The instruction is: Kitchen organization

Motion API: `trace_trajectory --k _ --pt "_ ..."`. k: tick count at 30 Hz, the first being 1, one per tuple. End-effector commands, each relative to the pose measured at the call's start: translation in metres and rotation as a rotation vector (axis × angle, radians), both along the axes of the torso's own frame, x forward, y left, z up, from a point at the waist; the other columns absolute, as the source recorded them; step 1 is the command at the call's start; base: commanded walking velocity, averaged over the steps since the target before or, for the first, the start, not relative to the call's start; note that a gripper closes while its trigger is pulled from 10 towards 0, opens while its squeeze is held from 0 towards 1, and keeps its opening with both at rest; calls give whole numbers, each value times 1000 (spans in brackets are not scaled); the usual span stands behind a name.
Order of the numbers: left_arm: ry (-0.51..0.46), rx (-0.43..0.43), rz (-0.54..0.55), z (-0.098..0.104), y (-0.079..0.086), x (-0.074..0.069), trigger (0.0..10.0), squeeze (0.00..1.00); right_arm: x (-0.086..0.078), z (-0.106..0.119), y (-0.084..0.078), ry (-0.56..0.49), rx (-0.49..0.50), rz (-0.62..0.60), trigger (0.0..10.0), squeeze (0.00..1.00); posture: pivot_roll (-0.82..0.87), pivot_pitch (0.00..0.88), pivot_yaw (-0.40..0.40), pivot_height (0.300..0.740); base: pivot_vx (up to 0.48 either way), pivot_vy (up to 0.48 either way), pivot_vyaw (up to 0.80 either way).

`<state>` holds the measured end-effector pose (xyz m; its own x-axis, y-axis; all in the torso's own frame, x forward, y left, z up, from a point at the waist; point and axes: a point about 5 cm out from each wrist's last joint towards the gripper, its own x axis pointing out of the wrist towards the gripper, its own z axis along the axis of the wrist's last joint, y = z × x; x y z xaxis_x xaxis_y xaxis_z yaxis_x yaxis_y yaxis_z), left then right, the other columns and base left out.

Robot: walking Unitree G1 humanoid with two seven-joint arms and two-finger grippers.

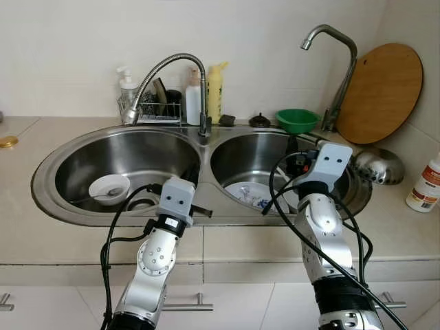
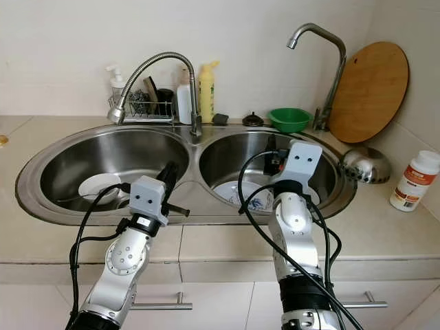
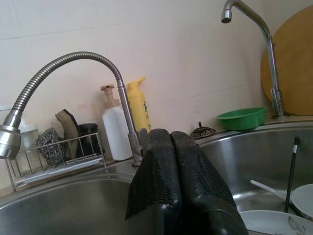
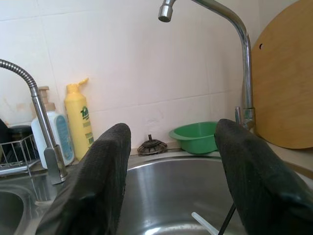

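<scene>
Right gripper: fingers spread wide, empty, poised above the right basin and aimed across it toward the back wall. Below and just ahead, a patterned plate lying on the basin floor, with a dark chopstick and a pale utensil resting near its edge. Left gripper: fingers pressed together, nothing held, hovering near the divider between the basins. In the left basin, a white bowl with a spoon inside, close to the drain.

Likely trouble from here: a flat plate on slick steel, hard to pinch by the rim, apt to skate or tip under one finger. Possible knock against the chopstick, sending it clattering or wedging under the plate. Tall tap and flexible hose tap standing close over the workspace, easy to strike on a lift. Cables looping around both wrists, liable to catch on the sink rim.
</scene>
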<state>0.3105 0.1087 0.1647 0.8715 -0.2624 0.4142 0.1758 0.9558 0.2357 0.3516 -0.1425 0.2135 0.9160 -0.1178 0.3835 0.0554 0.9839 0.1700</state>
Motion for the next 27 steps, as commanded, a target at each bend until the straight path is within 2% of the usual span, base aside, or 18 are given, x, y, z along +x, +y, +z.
trace_trajectory --k 1,27 --pt "-39 -3 -12 8 -2 -2 10000 0 -3 5 -1 -33 14 -2 10000 0 62 0 -18 740 -247 0 0" --pt "-36 -1 -16 7 -3 -2 10000 0 -6 4 0 -33 10 -1 10000 0 61 0 -21 740 -280 0 0"
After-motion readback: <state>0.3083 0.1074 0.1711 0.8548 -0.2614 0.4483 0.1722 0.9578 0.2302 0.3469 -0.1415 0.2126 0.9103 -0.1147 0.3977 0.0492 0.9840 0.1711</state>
